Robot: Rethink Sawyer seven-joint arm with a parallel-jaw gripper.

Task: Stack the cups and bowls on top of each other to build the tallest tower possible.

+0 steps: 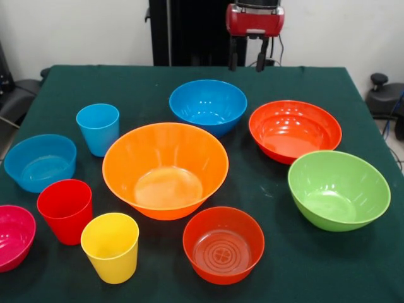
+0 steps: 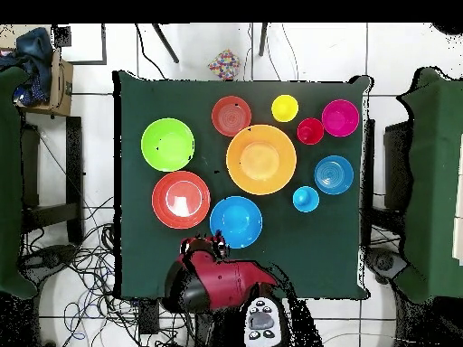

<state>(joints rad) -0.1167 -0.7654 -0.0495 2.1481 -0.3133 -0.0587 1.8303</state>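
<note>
Nearest stood the yellow cup (image 1: 110, 247), a small red bowl (image 1: 223, 244) and the pink bowl (image 1: 14, 236). Behind them were the red cup (image 1: 65, 210), the orange bowl (image 1: 165, 169) — empty, nothing stacked — and the green bowl (image 1: 338, 189). Farther off sat the remaining bowls. Above the far edge hung the gripper (image 1: 246, 61), fingers apart, holding nothing.

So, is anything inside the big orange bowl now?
No. The orange bowl is empty in both views; its bare bottom shows, with only a glossy reflection. Nothing is nested in it. What is under it cannot be seen.
</note>
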